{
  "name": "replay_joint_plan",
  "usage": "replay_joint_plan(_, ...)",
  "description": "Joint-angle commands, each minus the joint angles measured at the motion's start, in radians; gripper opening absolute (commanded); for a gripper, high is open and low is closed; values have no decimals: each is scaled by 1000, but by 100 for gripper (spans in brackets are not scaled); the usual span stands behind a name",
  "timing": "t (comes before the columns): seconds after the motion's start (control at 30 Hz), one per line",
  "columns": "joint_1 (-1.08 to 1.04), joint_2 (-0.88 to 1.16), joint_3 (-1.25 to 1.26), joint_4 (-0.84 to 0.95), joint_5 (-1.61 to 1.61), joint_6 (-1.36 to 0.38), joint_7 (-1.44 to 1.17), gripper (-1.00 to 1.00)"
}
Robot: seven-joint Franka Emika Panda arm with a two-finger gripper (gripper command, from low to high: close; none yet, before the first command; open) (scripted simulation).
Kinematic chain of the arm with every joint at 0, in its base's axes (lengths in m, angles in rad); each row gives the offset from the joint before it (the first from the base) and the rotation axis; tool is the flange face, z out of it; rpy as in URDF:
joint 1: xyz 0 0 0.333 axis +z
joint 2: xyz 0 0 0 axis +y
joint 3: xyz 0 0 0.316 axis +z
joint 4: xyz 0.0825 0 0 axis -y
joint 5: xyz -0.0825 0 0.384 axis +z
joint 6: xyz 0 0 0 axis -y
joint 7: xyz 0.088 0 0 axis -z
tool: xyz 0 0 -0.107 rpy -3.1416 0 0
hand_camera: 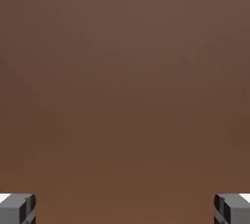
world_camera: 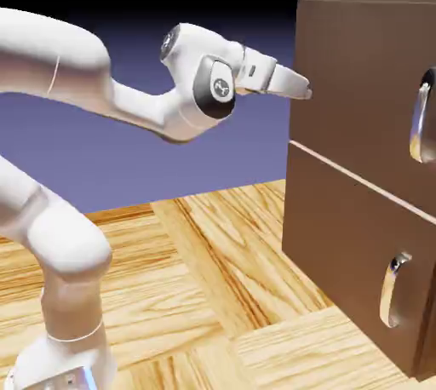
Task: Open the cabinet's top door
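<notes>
I have the cabinet [world_camera: 358,248] at the exterior view's right, with its top door [world_camera: 366,82] above the lower panel [world_camera: 341,248], and as far as I can see both sit closed. My fingers [hand_camera: 125,208] stand wide apart with nothing between them, and the hand view gives me only plain brown wood. In the exterior view they point at the top door near its far edge, well off from its curved metal handle [world_camera: 419,116], which is toward the exterior view's right. I judge the step in hand to be getting lined up with that handle, so I would back off the wood a little first, since I can't tell whether I am touching it, then travel along the face toward the handle and slightly down. The handle's bar runs upright, so I want one finger on each side of it, and I would check the roll of the hand before going in. I'd come in slowly, close only once the bar shows between the fingers, then pull in an arc, letting the hand turn with the door; a straight tug could slip off the smooth metal.
</notes>
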Motion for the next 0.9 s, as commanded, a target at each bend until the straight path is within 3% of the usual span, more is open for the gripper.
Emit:
replay_joint_plan(0.0, 16, -6, -19, 13, -44, 2, 31, 0)
replay_joint_plan(0.87, 433, -159, -508, 338, -1174, 52, 830, 0)
